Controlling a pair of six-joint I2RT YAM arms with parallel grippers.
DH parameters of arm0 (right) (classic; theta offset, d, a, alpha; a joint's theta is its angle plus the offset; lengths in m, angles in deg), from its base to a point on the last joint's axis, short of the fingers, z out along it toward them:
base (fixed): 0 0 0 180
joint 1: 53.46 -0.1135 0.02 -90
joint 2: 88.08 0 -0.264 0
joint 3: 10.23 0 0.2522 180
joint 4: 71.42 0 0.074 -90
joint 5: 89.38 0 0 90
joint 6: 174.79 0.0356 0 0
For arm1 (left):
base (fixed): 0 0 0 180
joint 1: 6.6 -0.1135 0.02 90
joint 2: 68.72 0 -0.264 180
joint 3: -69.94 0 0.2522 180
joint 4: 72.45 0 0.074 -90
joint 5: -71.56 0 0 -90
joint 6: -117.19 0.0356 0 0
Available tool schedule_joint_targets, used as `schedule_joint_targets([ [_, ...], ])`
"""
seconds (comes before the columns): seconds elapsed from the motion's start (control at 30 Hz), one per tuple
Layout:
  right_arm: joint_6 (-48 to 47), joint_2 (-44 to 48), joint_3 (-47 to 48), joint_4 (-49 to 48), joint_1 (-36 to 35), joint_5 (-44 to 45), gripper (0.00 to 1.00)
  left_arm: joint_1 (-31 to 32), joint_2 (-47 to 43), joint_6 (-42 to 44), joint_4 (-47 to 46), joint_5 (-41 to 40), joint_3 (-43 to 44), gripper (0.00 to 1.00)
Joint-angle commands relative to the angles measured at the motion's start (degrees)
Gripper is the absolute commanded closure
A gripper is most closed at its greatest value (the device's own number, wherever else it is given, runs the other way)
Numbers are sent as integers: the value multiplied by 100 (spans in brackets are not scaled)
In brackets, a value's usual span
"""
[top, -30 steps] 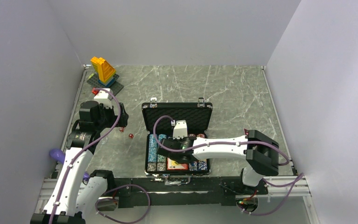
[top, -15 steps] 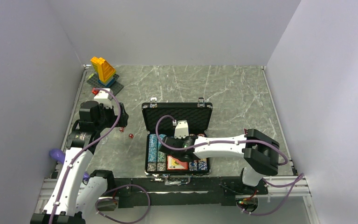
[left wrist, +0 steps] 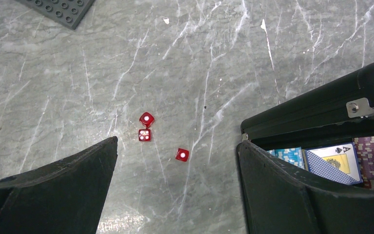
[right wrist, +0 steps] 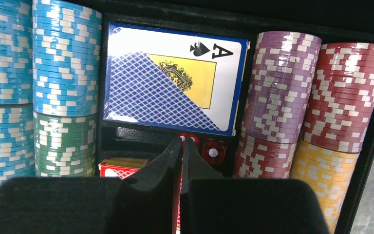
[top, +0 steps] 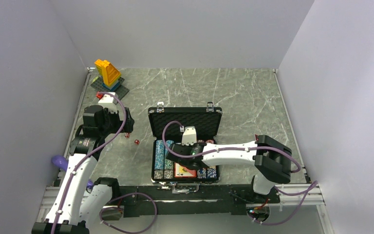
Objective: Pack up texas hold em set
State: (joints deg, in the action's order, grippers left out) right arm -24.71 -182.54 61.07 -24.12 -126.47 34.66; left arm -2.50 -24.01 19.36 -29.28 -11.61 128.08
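Note:
The black case point(top: 185, 118) lies open mid-table, its foam lid raised. It holds rows of striped chips point(right wrist: 63, 58), a blue card deck point(right wrist: 170, 83) and a red deck point(right wrist: 119, 168). My right gripper point(right wrist: 182, 142) is shut and empty. Its tips are low in the small slot between the decks, over one red die point(right wrist: 190, 139) and beside another point(right wrist: 214, 151). My left gripper point(left wrist: 177, 141) is open above the table, left of the case point(left wrist: 321, 105). Three red dice point(left wrist: 182, 154) point(left wrist: 144, 135) point(left wrist: 146, 118) lie on the table between its fingers. Two of them show in the top view point(top: 137, 142).
A yellow-blue brick tower point(top: 108, 73) on a dark baseplate point(left wrist: 58, 9) stands at the far left corner. Grey walls close in the marble table point(top: 243, 97) on three sides. The right arm point(top: 233, 152) lies across the case from the right.
My right gripper has shifted a little to the left over the case's tray. The left arm and the dice on the table have not moved.

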Motion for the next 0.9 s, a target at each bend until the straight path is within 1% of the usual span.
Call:
schedule_joint_targets([
  [0.0, 225, 63, 77, 367, -123, -181, 93, 13, 9, -25, -190, 29, 88, 1],
  [0.57, 583, 191, 201, 899, -337, 27, 93, 12, 23, -23, -190, 26, 88, 1],
  [0.77, 609, 331, 304, 1026, -336, 179, 89, 12, 29, -25, -189, 24, 88, 0],
  [0.87, 585, 418, 396, 1079, -329, 270, 85, 12, 33, -23, -189, 21, 88, 1],
])
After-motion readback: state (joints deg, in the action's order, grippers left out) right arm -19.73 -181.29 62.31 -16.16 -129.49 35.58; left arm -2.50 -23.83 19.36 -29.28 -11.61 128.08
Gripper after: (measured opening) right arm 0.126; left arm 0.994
